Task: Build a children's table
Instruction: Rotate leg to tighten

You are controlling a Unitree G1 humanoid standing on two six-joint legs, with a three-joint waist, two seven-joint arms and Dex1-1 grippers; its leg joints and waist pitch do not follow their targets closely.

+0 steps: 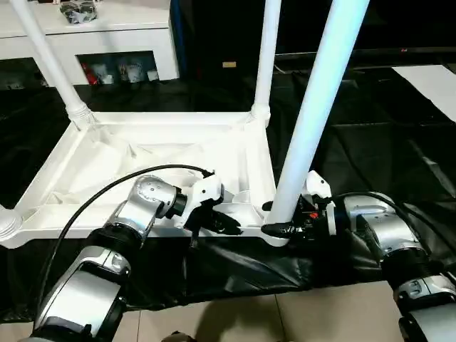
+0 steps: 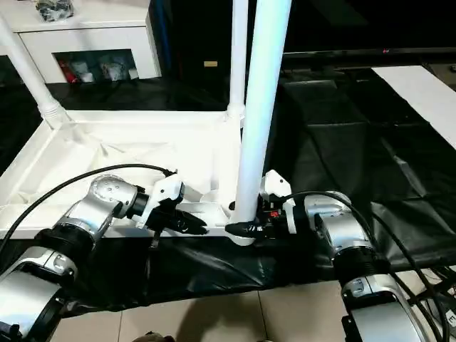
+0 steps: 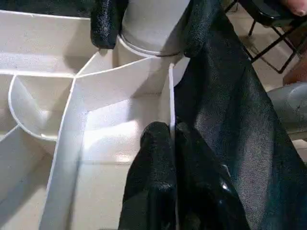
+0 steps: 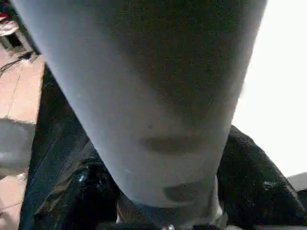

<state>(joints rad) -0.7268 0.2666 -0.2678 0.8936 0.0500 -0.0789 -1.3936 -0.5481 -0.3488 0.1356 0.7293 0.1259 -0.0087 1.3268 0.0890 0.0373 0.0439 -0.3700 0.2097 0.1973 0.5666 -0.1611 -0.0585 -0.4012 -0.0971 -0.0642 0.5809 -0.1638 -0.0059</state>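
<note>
Children's table (image 1: 178,153) lies upside down on black sheeting (image 1: 342,153) spread over a work table, ribbed underside up, near long edge toward the robot. Legs already stand in the two far corner sockets, far-left leg (image 1: 44,53) and far-right leg (image 1: 268,57). Fourth corner socket (image 1: 8,226) at near left looks to have something seated too, mostly cut off. Step in hand, as I read it: seating the near-right leg (image 1: 317,107) into its socket at the near-right corner. Right claw (image 1: 274,218) is wrapped around the base of that leg just above the socket, fingers on both sides, partly open to the tube's width. Left claw (image 3: 170,158) is pinched shut on the thin rim wall of the tabletop, just beside that same corner, bracing the top. To do it well: keep the rim pinch firm so the top can't slide on the sheeting, keep the leg vertical and in line with the socket, press straight down, no sideways lean. Risk: leg tilts and jams, or sheeting lets the top skate. White cabinet (image 1: 107,35) sits behind, well apart.
</note>
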